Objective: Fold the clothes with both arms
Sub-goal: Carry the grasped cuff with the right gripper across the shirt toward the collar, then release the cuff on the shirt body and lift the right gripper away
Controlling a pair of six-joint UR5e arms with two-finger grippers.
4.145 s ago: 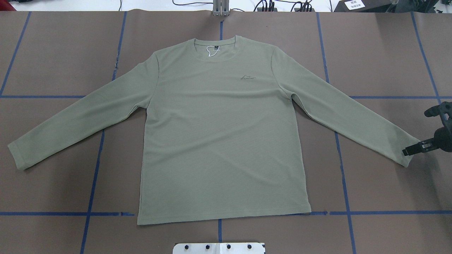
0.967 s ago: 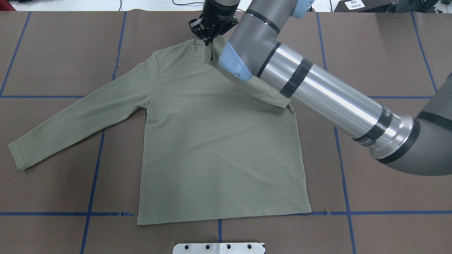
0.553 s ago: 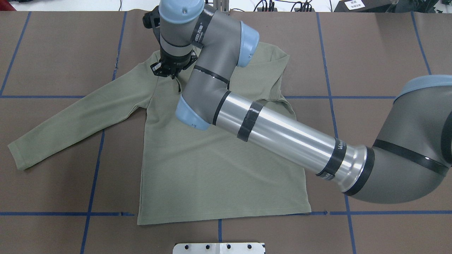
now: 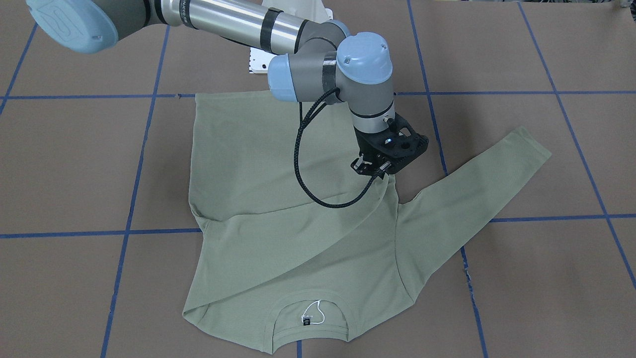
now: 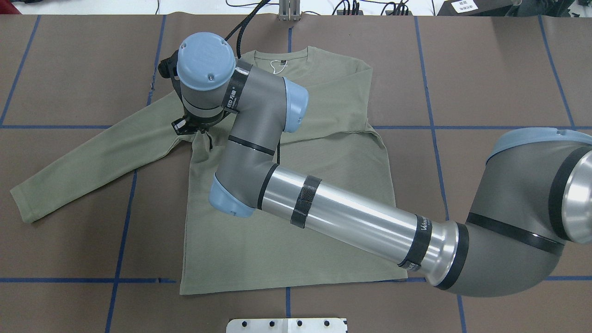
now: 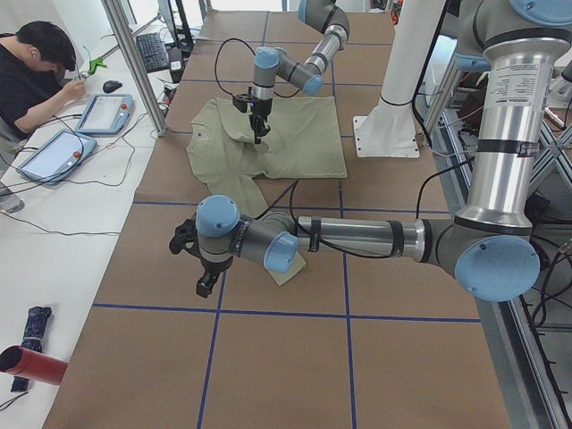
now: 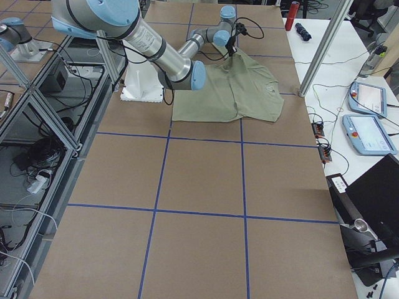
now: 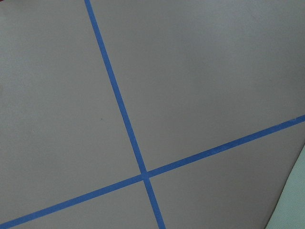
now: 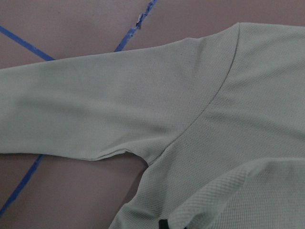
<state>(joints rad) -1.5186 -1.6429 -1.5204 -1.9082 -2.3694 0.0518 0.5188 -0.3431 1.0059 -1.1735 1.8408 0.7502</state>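
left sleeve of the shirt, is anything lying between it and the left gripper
Nothing visible does. The left gripper hangs over bare table beside the shirt's left sleeve; only flat blue tape lines lie there.

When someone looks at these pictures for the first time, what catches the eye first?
The big right arm reaches across the green shirt in mid-table. The right gripper pinches one sleeve, drawn over the chest to the other armpit. The other sleeve lies spread flat.

Right gripper [image 4: 381,173] fingertips masked by own wrist in overhead view. Shirt [image 5: 259,259] centre covered by right arm [image 5: 360,222]. Left gripper [image 6: 204,287] clear in left view; jaws wide open. Neck label [image 4: 306,321] print unreadable.
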